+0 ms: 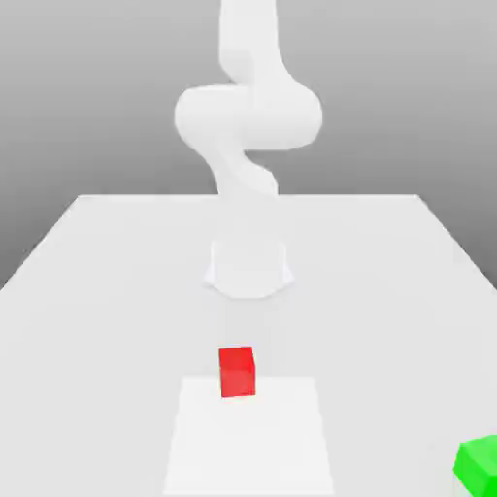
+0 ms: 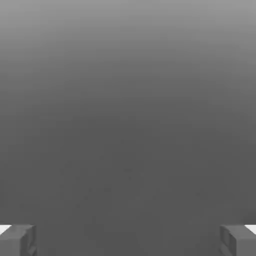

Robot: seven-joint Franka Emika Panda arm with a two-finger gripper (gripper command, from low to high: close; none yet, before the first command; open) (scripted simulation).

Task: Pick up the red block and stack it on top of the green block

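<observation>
Red block upright at the edge of the white patch; gripper spread and empty.
We see the red block [image 1: 237, 373] at the near-white patch's [image 1: 249, 447] far edge, turned slightly, one side face toward the camera; its long axis, if any, we cannot tell; the green block [image 1: 478, 466] is cut off at the exterior view's lower right corner; in the hand view, the gripper [image 2: 128, 241] stands wide open, fingertips partly cut off, nothing between them.
</observation>
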